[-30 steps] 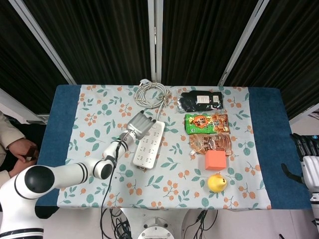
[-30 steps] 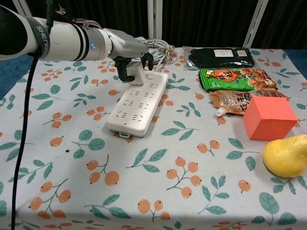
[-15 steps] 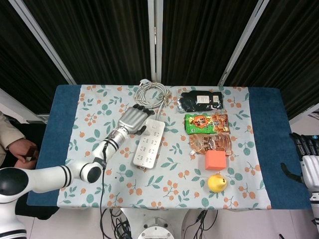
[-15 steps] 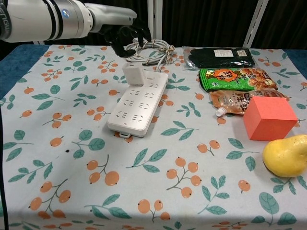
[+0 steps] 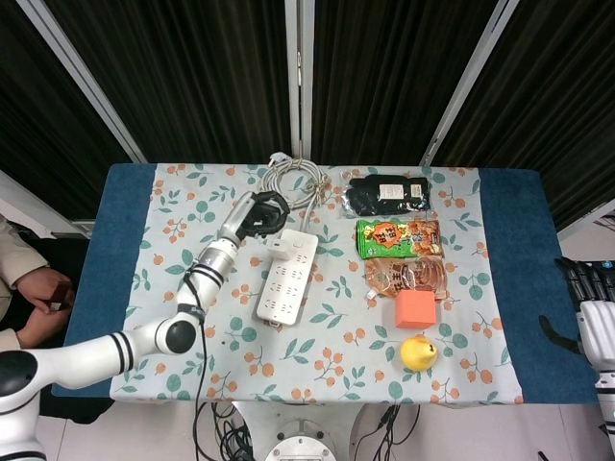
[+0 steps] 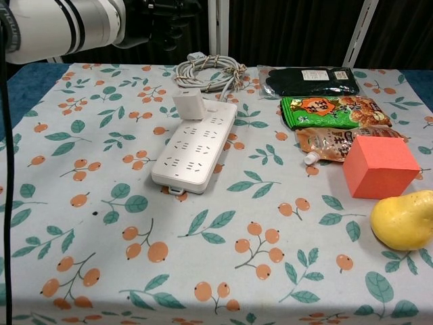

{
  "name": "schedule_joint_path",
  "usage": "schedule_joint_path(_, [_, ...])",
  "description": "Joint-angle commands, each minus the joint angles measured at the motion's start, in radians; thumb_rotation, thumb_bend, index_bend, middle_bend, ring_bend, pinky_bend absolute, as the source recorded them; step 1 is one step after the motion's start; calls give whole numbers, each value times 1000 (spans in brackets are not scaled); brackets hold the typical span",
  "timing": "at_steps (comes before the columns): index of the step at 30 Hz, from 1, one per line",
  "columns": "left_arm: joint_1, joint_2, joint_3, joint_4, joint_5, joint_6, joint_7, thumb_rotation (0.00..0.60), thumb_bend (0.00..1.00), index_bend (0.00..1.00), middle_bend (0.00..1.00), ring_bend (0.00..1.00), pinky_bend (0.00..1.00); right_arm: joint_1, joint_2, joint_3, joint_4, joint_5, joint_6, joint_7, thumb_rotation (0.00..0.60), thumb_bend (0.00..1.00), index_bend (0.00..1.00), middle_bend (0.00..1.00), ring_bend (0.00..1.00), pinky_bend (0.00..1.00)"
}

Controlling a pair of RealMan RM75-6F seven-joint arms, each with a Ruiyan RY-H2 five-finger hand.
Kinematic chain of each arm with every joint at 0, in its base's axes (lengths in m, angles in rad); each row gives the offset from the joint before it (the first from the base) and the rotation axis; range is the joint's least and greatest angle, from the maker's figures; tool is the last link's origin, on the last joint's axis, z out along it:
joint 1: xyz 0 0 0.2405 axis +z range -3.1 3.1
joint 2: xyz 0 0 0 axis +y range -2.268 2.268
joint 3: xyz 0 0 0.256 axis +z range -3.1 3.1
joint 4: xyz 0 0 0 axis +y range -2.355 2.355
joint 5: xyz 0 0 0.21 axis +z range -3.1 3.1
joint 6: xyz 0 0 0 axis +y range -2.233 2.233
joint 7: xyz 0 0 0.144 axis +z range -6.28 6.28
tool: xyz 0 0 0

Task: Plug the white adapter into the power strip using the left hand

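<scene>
White adapter (image 6: 188, 105) sits in the power strip (image 6: 194, 147) — left hand (image 5: 258, 212) has withdrawn, fingers seemingly curled.

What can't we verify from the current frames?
- White adapter prongs: hidden under its body where it meets the power strip, so full seating is unclear in both views.
- Left hand: cut by the top edge in chest view, small and dark in head view.
- Right hand: cut by the edge in head view.
</scene>
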Motion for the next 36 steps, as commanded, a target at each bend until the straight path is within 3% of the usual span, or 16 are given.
schedule_joint_path(1, [44,-68,-96,69,-68,-139,-141,600,523,881,936,849,853,0,1,0,-2,1,-1,-2,600,241,0,58,0,0])
schedule_joint_path(4, [57,-103,-134,106,-75,-194,-216,600,574,926,989,904,899,0,1,1,-4,2,-1,-4,600,241,0,58,0,0])
schedule_joint_path(7, [65,-127,-139,139,-56,-228,-237,600,609,951,1000,936,932,-1,1,1,-4,6,-2,-7,600,241,0,58,0,0])
schedule_joint_path(17, [75,-207,-192,199,34,-241,-289,600,637,986,1000,974,966,2,2,2,-8,9,-10,-13,600,241,0,58,0,0])
schedule_joint_path(36, [68,-265,-197,220,130,-250,-295,600,639,986,1000,972,962,-2,1,2,-2,19,-14,-9,600,240,0,58,0,0])
